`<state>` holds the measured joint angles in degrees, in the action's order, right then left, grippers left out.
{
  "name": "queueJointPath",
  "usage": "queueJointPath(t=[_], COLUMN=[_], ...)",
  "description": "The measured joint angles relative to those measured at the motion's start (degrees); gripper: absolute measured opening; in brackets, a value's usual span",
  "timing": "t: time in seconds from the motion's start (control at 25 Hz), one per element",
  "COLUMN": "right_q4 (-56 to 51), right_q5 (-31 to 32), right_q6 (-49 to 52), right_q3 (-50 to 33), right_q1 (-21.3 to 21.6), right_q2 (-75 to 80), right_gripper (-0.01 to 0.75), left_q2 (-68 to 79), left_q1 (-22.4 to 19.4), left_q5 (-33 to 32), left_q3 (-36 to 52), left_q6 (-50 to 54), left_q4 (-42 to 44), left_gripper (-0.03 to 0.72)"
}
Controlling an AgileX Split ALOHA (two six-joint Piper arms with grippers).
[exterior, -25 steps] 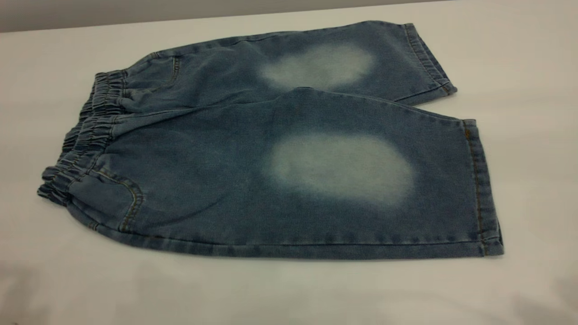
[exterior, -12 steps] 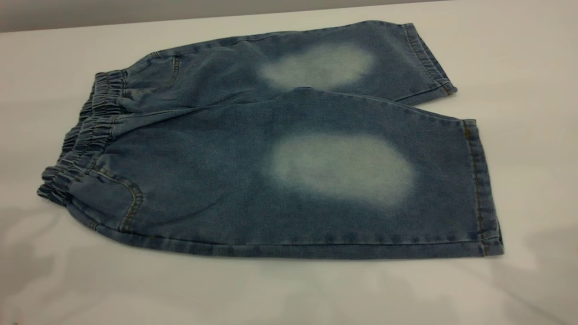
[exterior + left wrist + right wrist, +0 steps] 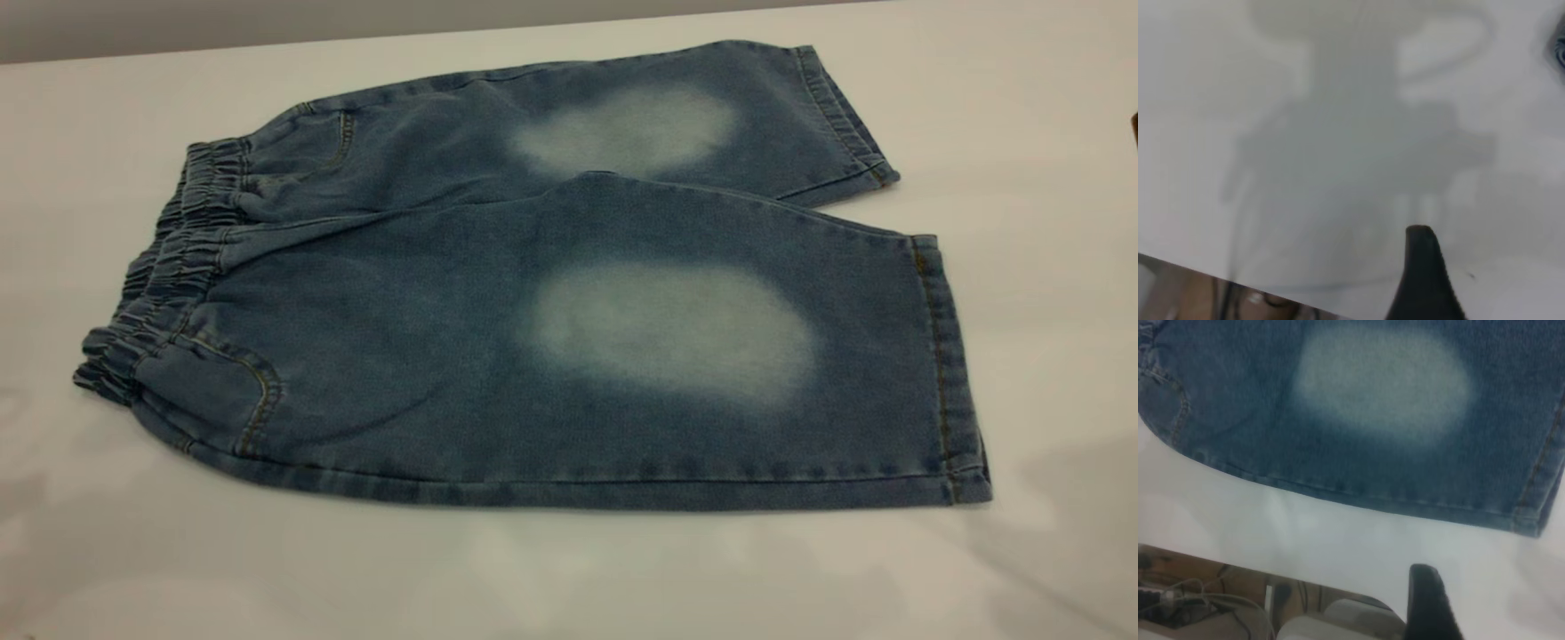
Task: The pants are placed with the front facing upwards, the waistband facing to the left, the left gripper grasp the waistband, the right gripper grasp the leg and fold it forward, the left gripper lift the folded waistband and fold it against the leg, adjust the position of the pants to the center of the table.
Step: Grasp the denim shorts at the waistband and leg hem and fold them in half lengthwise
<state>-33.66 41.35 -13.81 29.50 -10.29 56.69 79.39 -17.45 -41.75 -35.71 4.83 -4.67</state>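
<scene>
Denim pants flat on table (image 3: 569,578), waistband (image 3: 160,284) left, leg (image 3: 667,356) hems right, a dark finger of each gripper visible in its wrist view

Beyond the tabletop's edge: tangled cables (image 3: 1178,600) and pale rounded equipment (image 3: 1338,620) on a brown floor

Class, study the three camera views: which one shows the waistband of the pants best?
The exterior view: the whole gathered waistband shows at the pants' left end, lying flat. The right wrist view shows mostly leg denim and hem, with a pocket and just a bit of the waistband; the left wrist view shows mostly bare table, no waistband clearly.
</scene>
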Motion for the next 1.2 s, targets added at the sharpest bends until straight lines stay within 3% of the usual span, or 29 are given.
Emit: queueJointPath(t=[0.28,0.52,0.72,0.84,1.0,1.2], right_q4=[-0.2,-1.0,-1.0,-1.0,-1.0,-1.0], right_q5=[-2.5,-5.2,-5.7,-6.1,-7.6,-8.4], right_q6=[-0.1,-0.1,-0.1,0.0,0.0,0.2], right_q3=[0.0,0.0,0.0,0.0,0.0,0.0], right_q1=[0.0,0.0,0.0,0.0,0.0,0.0], right_q2=[0.0,0.0,0.0,-0.1,-0.1,-0.1], right_gripper=[0.372,0.372,0.372,0.372,0.372,0.372], left_q2=[7.7,17.3,23.1,23.6,23.6,24.5], left_q1=[-6.5,-7.0,-7.0,-7.0,-7.0,-7.0], left_q5=[1.3,5.6,5.1,9.0,9.0,8.7], left_q3=[0.0,-0.9,-2.7,-2.8,-2.8,-2.8], left_q6=[-17.3,-34.4,-46.3,-50.7,-54.7,-55.2], left_q4=[-18.6,-36.8,-49.1,-53.2,-53.8,-55.8], left_gripper=[0.447,0.447,0.447,0.447,0.453,0.524])
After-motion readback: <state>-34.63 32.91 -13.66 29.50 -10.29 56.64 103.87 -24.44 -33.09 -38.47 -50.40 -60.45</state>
